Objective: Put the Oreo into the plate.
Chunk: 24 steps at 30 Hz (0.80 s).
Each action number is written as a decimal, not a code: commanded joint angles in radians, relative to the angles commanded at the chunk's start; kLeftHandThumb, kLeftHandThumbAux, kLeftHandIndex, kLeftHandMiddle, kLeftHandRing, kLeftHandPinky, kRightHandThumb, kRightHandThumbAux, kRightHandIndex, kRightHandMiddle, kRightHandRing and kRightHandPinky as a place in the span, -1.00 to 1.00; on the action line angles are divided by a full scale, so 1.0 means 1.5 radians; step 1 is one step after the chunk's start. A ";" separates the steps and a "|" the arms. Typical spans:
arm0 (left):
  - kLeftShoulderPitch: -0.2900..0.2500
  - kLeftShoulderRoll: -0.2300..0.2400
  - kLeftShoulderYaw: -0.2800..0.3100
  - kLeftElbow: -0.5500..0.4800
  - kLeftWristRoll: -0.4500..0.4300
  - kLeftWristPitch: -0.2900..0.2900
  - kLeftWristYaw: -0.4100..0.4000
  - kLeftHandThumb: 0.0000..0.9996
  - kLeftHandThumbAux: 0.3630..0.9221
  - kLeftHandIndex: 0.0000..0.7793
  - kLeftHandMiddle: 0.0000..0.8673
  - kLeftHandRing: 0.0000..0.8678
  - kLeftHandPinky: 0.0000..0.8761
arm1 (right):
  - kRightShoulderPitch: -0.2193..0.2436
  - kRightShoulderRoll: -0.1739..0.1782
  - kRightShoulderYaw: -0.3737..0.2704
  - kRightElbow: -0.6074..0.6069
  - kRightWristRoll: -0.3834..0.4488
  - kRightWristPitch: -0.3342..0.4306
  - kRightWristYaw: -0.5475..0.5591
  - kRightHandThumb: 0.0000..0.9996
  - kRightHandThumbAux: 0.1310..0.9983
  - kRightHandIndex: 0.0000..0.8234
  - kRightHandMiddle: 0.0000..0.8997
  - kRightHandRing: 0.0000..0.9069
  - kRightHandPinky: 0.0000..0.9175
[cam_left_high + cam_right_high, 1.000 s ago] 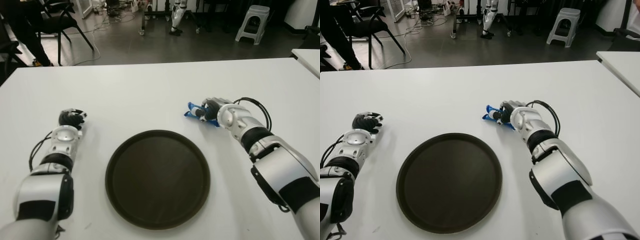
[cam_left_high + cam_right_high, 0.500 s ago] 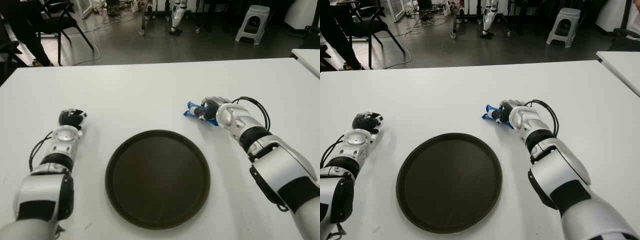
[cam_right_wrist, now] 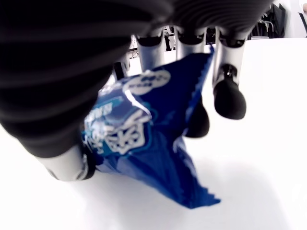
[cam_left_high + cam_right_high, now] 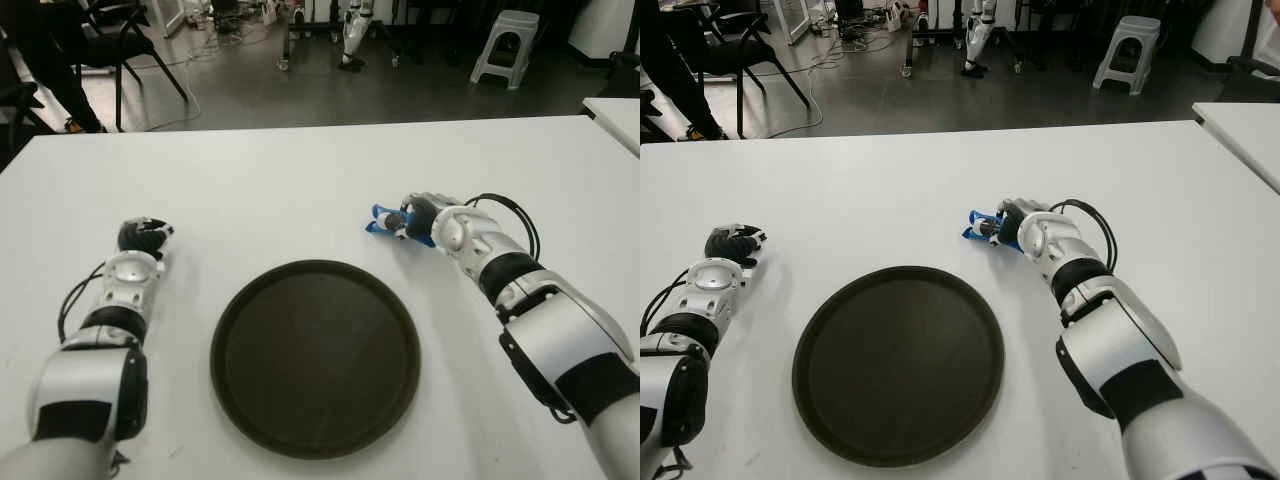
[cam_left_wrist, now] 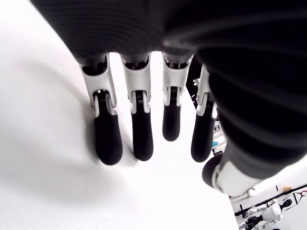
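Note:
The Oreo is a small blue packet point(image 4: 381, 221) with white print, lying just past the far right rim of the round dark brown plate point(image 4: 315, 355). My right hand point(image 4: 412, 218) is on the packet. In the right wrist view the thumb and curled fingers point(image 3: 229, 98) pinch the packet point(image 3: 139, 129), and its crimped end sticks out over the white table. The plate holds nothing. My left hand point(image 4: 143, 236) shows idle to the left of the plate, its fingers point(image 5: 142, 129) hanging loosely with nothing in them.
The white table point(image 4: 300, 180) stretches wide around the plate. Its far edge borders a dark floor with a chair point(image 4: 120, 40) and a white stool point(image 4: 505, 45). The corner of a second white table point(image 4: 618, 112) shows at the far right.
My right hand has shifted slightly left with the blue packet in its fingers. The left hand and the plate have not moved.

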 joint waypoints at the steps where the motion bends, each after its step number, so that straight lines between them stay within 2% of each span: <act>1: 0.000 0.000 0.000 0.000 0.000 0.000 0.001 0.37 0.27 0.05 -0.45 -0.44 -0.48 | -0.001 -0.001 0.002 0.000 -0.002 0.001 0.002 0.69 0.26 0.02 0.31 0.67 0.63; 11: 0.000 0.001 0.000 0.001 -0.002 0.002 -0.004 0.37 0.27 0.05 -0.41 -0.39 -0.44 | -0.007 -0.005 0.006 -0.002 0.001 -0.004 0.020 0.68 0.27 -0.01 0.30 0.61 0.55; 22: -0.002 -0.001 -0.007 0.000 0.003 0.004 0.005 0.37 0.28 0.04 -0.46 -0.42 -0.42 | -0.018 -0.010 -0.030 -0.008 0.028 -0.027 0.020 0.68 0.28 -0.03 0.28 0.61 0.54; 24: -0.002 -0.001 -0.006 0.001 0.001 0.002 0.003 0.37 0.28 0.04 -0.41 -0.38 -0.38 | -0.021 -0.012 -0.036 -0.008 0.033 -0.028 0.022 0.68 0.28 -0.03 0.28 0.60 0.51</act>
